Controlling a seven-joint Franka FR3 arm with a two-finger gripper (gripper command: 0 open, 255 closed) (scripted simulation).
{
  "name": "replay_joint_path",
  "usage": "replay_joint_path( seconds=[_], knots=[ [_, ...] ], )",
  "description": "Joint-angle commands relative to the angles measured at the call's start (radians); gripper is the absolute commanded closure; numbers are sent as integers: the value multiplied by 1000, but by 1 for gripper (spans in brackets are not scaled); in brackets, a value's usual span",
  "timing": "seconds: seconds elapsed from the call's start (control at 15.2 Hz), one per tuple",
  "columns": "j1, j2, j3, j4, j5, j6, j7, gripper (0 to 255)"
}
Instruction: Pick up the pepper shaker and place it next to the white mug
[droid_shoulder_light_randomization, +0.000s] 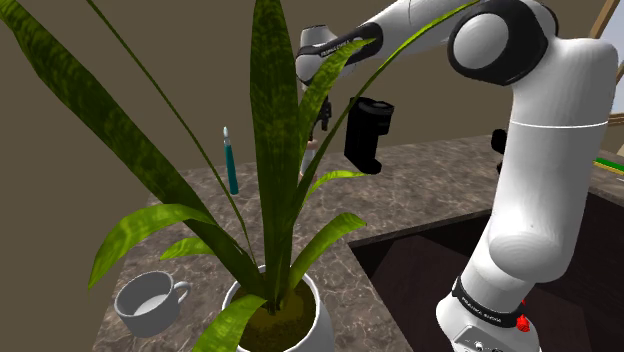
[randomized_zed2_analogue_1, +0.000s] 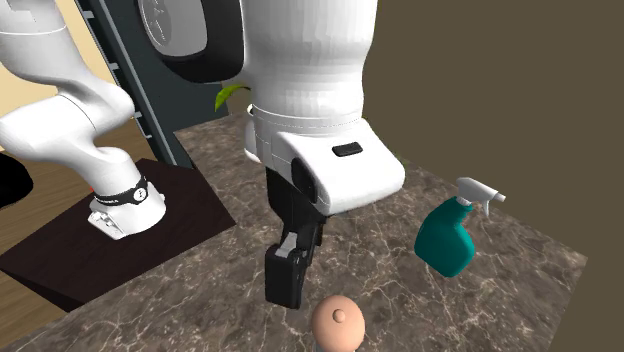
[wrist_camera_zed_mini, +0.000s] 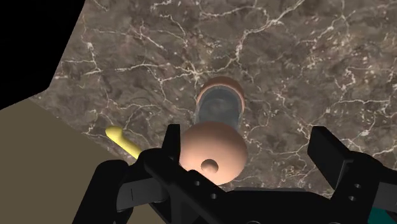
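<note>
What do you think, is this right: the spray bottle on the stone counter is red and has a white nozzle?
Not quite. The spray bottle is on the stone counter and it does have a white nozzle, but its body is teal, not red. The second exterior view shows it plainly.
</note>
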Motion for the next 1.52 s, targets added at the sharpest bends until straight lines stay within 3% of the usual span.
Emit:
replay_joint_path(
  seconds=[0.0,0.13,0.59,1.12,1.19,1.45],
  knots=[
    [-10,88,-3,88,7,-5,-14,0],
    [-19,148,-4,156,12,-16,-24,0],
    [-27,179,-5,100,15,72,-25,0],
    [-27,179,-5,100,15,72,-25,0],
    [-27,179,-5,100,15,72,-25,255],
    [-27,179,-5,100,15,72,-25,255]
  ],
)
